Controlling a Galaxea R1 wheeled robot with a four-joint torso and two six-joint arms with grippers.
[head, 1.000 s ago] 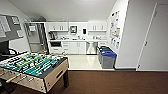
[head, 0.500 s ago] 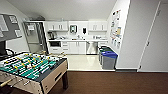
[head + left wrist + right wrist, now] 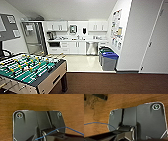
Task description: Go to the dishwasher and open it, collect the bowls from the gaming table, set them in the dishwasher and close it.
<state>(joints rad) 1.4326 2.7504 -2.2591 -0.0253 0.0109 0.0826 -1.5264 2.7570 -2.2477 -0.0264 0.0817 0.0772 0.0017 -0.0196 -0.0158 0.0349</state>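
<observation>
Kitchenette beyond brown carpet (image 3: 112,83); dishwasher (image 3: 92,48) distant, blurry; gaming table (image 3: 30,71) cut off; tools' state unclear.

The table-football gaming table (image 3: 50,75) has a green field striped with white lines, a dark rim and a pale beige side panel; yellow and dark figures dot its rods. The built-in dishwasher (image 3: 92,48) shows a grey stainless-steel front among white cabinet doors (image 3: 75,47). The plastic bin (image 3: 109,61) is grey with a blue lid. The kitchen floor (image 3: 82,62) is pale cream; the carpet (image 3: 112,83) is dark brown. In the wrist views, a thin blue cable (image 3: 70,128) crosses brown wood-grain flooring (image 3: 37,102).
</observation>
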